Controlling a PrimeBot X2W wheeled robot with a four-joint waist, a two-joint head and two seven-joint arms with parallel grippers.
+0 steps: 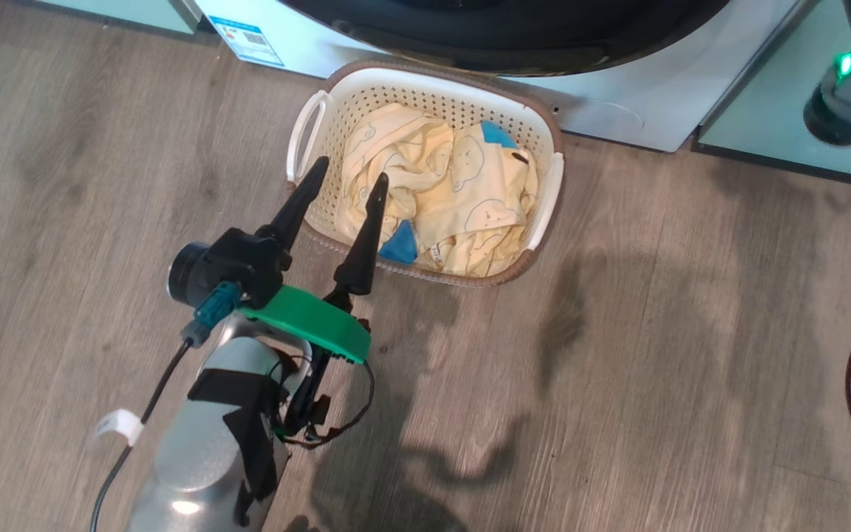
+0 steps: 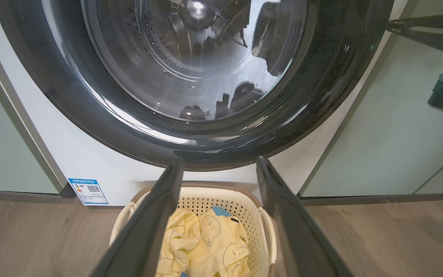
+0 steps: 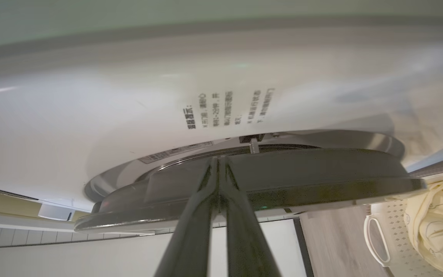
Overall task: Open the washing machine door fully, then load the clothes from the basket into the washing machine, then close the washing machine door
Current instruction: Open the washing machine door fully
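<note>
The cream basket (image 1: 425, 74) sits on the floor against the white washing machine (image 1: 617, 103), and the pale yellow clothes (image 1: 462, 199) with blue patches lie heaped in it. My left gripper (image 1: 350, 170) hangs open over the basket's near left corner, holding nothing. Along its fingers I see the basket (image 2: 221, 202), the clothes (image 2: 210, 238) and the round black washing machine door (image 2: 206, 138) with its glass window. My right gripper (image 3: 218, 158) is shut, its tips at the dark edge of the door (image 3: 302, 173), where a narrow gap to the white front (image 3: 129, 115) shows.
Pale green cabinet panels (image 2: 398, 134) flank the machine on both sides. A blue energy sticker (image 1: 247, 38) marks its lower left corner. My right arm (image 1: 850, 89), with a green light, reaches in from the upper right. Wood-look floor (image 1: 691, 332) spreads around the basket.
</note>
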